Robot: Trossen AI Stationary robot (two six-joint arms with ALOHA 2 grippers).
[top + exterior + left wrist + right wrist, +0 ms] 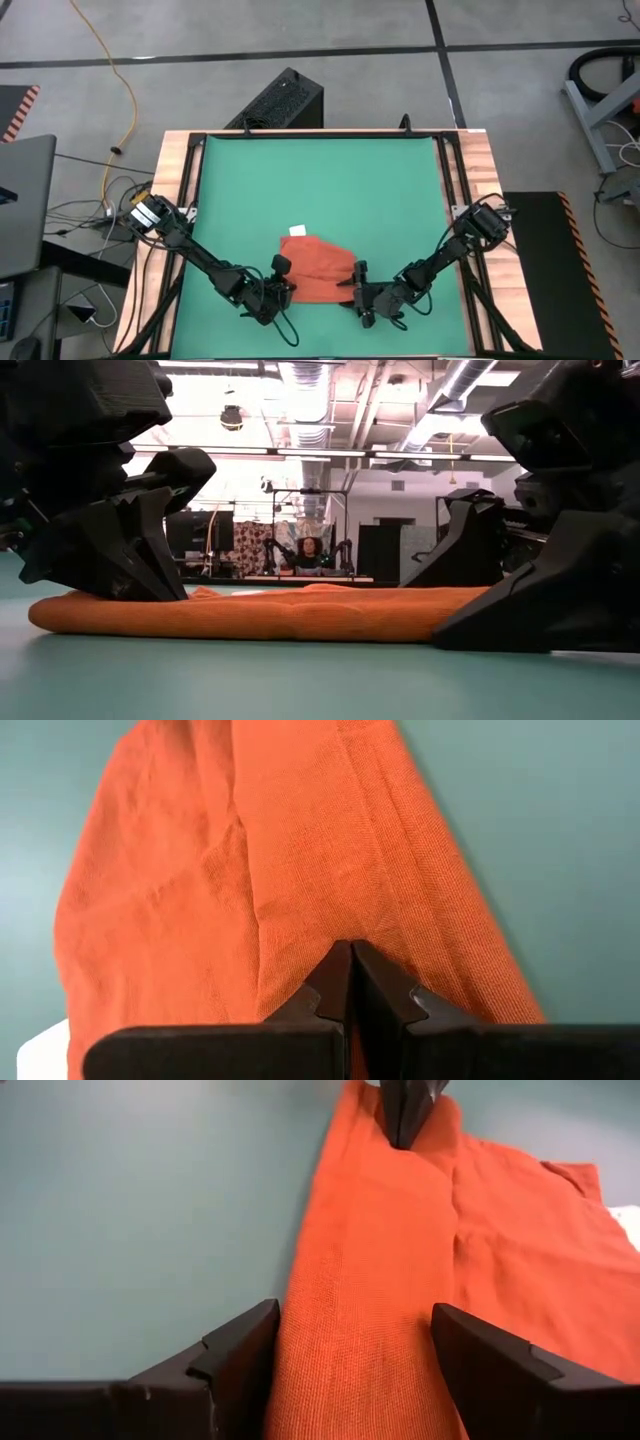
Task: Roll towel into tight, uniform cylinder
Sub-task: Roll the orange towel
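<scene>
The orange-red towel (318, 268) lies on the green mat (320, 170) near the table's near edge. Its near side is folded over into a thick band (290, 615), and its white tag (298, 232) lies at the far edge. My left gripper (284, 283) is shut at the band's left end (352, 948). My right gripper (357, 286) is open at the band's right end. Its two fingers stand on either side of the band (355, 1312). My left gripper has its shut fingertips on the towel's folded band (385, 910) at its left end, coming in low from the table's left and pointing along the band. A sliver of orange shows between the fingers. The towel lies on the mat. My right gripper has one finger (235, 1355) beside the band's near edge and the other finger (490, 1365) over the flat cloth. I cannot tell whether they touch the towel.
Bare green mat (320, 170) stretches toward the far edge. Black frame rails and wooden borders (470, 200) run along the table's sides. A black box (285, 100) stands on the floor beyond the far edge. Cables lie off the table's left.
</scene>
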